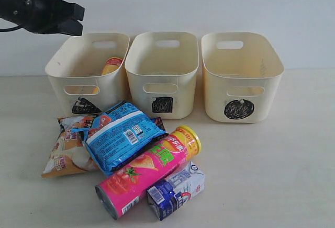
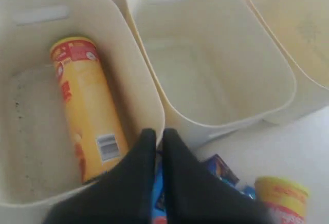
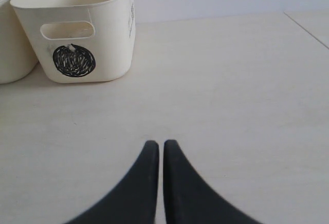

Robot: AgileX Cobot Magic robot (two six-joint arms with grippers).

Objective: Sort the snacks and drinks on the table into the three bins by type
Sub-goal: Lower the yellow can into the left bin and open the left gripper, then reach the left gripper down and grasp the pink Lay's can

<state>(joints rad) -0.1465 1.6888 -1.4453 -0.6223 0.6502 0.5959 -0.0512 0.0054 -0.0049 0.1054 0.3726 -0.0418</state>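
Observation:
The yellow chip tube (image 2: 87, 106) lies inside the triangle bin (image 1: 86, 73); its top also shows in the exterior view (image 1: 111, 65). My left gripper (image 2: 159, 134) hangs shut and empty high above that bin's near rim, at the exterior view's top left (image 1: 70, 19). On the table (image 1: 272, 175) lie the pink tube (image 1: 149, 170), the blue packet (image 1: 123, 134), the orange-and-white packet (image 1: 68, 152) and the blue-and-white carton (image 1: 175, 189). The dark purple carton is hidden. My right gripper (image 3: 160, 144) is shut, empty, over bare table near the circle bin (image 3: 77, 34).
The square bin (image 1: 163, 73) stands in the middle and the circle bin (image 1: 241, 73) at the right; what shows of their insides holds nothing. A pale wall rises behind the bins. Bare table spreads to the right of the pile.

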